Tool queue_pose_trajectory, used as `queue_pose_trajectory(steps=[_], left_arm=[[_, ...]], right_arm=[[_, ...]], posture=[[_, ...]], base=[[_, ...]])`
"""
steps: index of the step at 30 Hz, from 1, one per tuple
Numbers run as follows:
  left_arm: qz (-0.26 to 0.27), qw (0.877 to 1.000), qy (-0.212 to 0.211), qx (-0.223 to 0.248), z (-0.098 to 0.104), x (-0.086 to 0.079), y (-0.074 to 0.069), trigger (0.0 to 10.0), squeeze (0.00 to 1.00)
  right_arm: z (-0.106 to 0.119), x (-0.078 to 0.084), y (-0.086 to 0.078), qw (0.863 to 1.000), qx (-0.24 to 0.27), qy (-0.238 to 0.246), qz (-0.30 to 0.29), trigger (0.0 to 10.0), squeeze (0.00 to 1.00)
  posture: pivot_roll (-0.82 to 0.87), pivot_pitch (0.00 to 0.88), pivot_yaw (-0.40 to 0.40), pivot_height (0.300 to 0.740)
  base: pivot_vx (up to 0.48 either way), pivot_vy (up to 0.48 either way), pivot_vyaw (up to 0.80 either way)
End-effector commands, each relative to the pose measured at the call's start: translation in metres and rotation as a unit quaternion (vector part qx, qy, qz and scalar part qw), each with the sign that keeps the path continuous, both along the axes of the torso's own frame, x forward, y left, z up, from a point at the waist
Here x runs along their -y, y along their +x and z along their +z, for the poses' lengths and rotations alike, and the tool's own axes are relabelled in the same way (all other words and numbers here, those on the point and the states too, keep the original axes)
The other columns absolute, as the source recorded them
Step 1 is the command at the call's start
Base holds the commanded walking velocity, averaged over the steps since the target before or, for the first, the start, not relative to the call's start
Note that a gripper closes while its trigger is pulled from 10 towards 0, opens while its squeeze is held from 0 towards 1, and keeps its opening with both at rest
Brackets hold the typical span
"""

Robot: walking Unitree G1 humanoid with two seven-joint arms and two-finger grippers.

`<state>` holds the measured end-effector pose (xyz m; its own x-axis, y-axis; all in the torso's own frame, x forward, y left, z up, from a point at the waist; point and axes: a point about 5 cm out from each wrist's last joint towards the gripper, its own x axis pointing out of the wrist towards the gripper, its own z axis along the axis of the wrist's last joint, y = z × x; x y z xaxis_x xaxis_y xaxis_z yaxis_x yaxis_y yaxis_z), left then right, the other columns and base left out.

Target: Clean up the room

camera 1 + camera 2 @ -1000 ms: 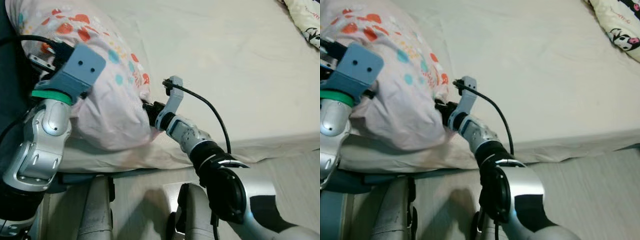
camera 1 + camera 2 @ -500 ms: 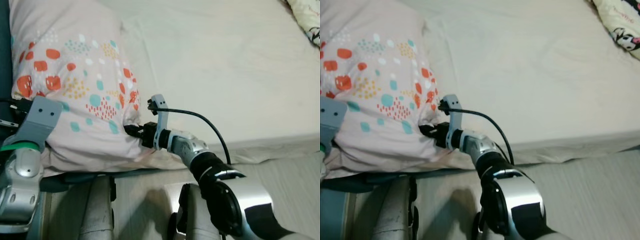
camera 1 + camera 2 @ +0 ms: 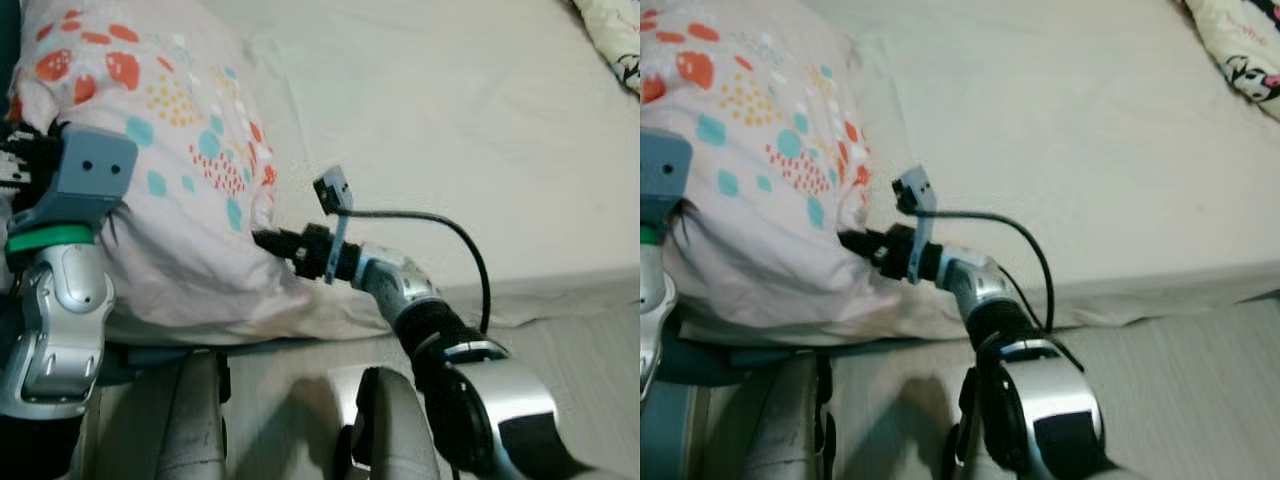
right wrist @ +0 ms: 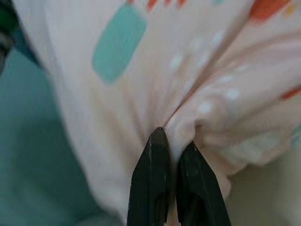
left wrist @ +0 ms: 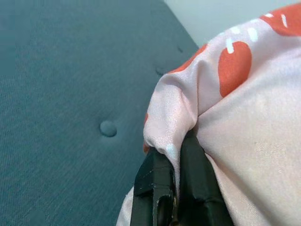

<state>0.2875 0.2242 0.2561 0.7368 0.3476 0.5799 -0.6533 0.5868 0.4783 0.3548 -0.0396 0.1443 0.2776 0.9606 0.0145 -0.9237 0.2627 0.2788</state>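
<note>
We have shifted the soft pink pillow with red and teal spots (image 3: 170,150) a bit at the head of the cream bed sheet (image 3: 450,130), our left gripper (image 5: 176,188) and right gripper (image 4: 171,165) both pinched tight on its corners, so it looks nearly ready to set down neatly

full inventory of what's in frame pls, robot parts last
pillow: 1, pale pink with red, teal and yellow spots, at the robot's left on the bed, pinched at two edges
bed sheet: 1, cream, covers the mattress ahead and to the right
second cushion: 1, cream with a cartoon print, far right corner of the bed
headboard: 1, teal, tufted with buttons, behind the pillow
floor: pale wood, lower right below the bed edge
left gripper: 1, black fingers, shut on the pillow's left edge
right gripper: 1, black fingers, shut on a fold at the pillow's right edge
arms: 2, silver, with blue-grey wrist mounts; a black cable loops over the right one
</note>
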Motion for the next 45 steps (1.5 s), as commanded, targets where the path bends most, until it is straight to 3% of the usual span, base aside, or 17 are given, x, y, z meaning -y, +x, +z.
queue_pose_trajectory(steps=[1, 3, 11, 13, 14, 16, 19, 20, 21, 27, 29, 31, 35, 37, 41, 44, 45], left_arm=[[-0.041, 0.997, 0.014, -0.060, -0.016, 0.009, 0.006, 10.0, 0.00], [-0.056, 0.993, 0.015, -0.102, -0.029, 0.011, 0.008, 10.0, 0.00], [-0.056, 0.993, 0.015, -0.102, -0.029, 0.011, 0.008, 10.0, 0.00], [-0.050, 0.989, 0.007, -0.140, -0.042, 0.007, 0.009, 10.0, 0.00], [0.002, 0.991, -0.012, -0.135, -0.049, -0.011, 0.010, 10.0, 1.00], [0.086, 0.990, -0.033, -0.105, -0.052, -0.037, 0.007, 10.0, 1.00], [0.131, 0.985, -0.044, -0.103, -0.052, -0.053, 0.000, 10.0, 1.00], [0.136, 0.983, -0.055, -0.114, -0.055, -0.059, -0.005, 10.0, 0.62], [0.123, 0.981, -0.076, -0.131, -0.059, -0.063, -0.010, 10.0, 0.00], [-0.027, 0.966, -0.187, -0.174, -0.069, -0.065, -0.024, 10.0, 0.00], [-0.112, 0.954, -0.232, -0.153, -0.055, -0.069, -0.030, 10.0, 0.00], [-0.130, 0.952, -0.239, -0.140, -0.048, -0.072, -0.031, 10.0, 0.00], [-0.151, 0.963, -0.205, -0.089, -0.011, -0.080, -0.029, 10.0, 0.00], [-0.167, 0.974, -0.147, -0.042, 0.030, -0.082, -0.029, 10.0, 0.00], [-0.194, 0.977, -0.082, -0.013, 0.065, -0.076, -0.029, 10.0, 0.00], [-0.246, 0.967, -0.072, -0.016, 0.079, -0.064, -0.027, 10.0, 0.00], [-0.289, 0.952, -0.083, -0.050, 0.072, -0.053, -0.026, 10.0, 0.00]], right_arm=[[-0.023, 0.011, -0.008, 1.000, -0.009, -0.023, -0.018, 10.0, 0.00], [-0.030, 0.016, -0.010, 0.999, -0.017, -0.029, -0.033, 10.0, 0.00], [-0.030, 0.016, -0.010, 0.999, -0.017, -0.029, -0.033, 10.0, 0.00], [-0.037, 0.022, -0.011, 0.998, -0.029, -0.030, -0.051, 10.0, 0.00], [-0.038, 0.036, -0.009, 0.996, -0.039, -0.006, -0.085, 10.0, 0.00], [-0.035, 0.055, -0.006, 0.991, -0.047, 0.027, -0.126, 10.0, 0.00], [-0.034, 0.062, -0.005, 0.989, -0.046, 0.036, -0.138, 10.0, 0.00], [-0.034, 0.063, -0.005, 0.988, -0.046, 0.037, -0.140, 10.0, 0.00], [-0.035, 0.064, -0.006, 0.988, -0.046, 0.037, -0.141, 10.0, 0.00], [-0.037, 0.063, -0.008, 0.988, -0.046, 0.038, -0.142, 10.0, 0.00], [-0.038, 0.062, -0.009, 0.988, -0.046, 0.040, -0.142, 10.0, 0.00], [-0.037, 0.062, -0.009, 0.988, -0.045, 0.042, -0.142, 10.0, 0.00], [-0.027, 0.064, -0.007, 0.987, -0.031, 0.060, -0.144, 10.0, 0.00], [-0.013, 0.067, -0.005, 0.986, -0.005, 0.078, -0.147, 10.0, 0.00], [0.007, 0.075, -0.004, 0.982, 0.034, 0.096, -0.157, 10.0, 0.00], [0.022, 0.086, -0.007, 0.977, 0.063, 0.110, -0.173, 10.0, 0.00], [0.025, 0.088, -0.009, 0.976, 0.067, 0.113, -0.176, 10.0, 0.00]], posture=[[0.18, 0.186, -0.048, 0.584], [0.18, 0.186, -0.048, 0.584], [0.18, 0.186, -0.048, 0.584], [0.18, 0.182, -0.040, 0.584], [0.16, 0.164, -0.040, 0.584], [0.17, 0.163, -0.041, 0.584], [0.17, 0.164, -0.041, 0.584], [0.17, 0.166, -0.041, 0.584], [0.18, 0.170, -0.042, 0.584], [0.19, 0.181, -0.045, 0.584], [0.20, 0.186, -0.050, 0.584], [0.20, 0.186, -0.050, 0.584], [0.21, 0.189, -0.055, 0.584], [0.21, 0.190, -0.057, 0.584], [0.21, 0.188, -0.053, 0.584], [0.20, 0.189, -0.048, 0.584], [0.20, 0.190, -0.045, 0.584]], base=[[0.000, 0.000, 0.00], [0.000, 0.000, 0.00], [0.000, 0.000, 0.00], [0.000, 0.000, 0.00], [0.000, 0.000, 0.00], [0.000, 0.000, 0.00], [0.000, 0.000, 0.00], [0.000, 0.000, 0.00], [0.000, 0.000, 0.00], [0.000, 0.000, 0.00], [0.000, 0.000, 0.00], [0.000, 0.000, 0.00], [0.000, 0.000, 0.00], [0.000, 0.000, 0.00], [0.000, 0.000, 0.00], [0.000, 0.000, 0.00], [0.000, 0.000, 0.00]])
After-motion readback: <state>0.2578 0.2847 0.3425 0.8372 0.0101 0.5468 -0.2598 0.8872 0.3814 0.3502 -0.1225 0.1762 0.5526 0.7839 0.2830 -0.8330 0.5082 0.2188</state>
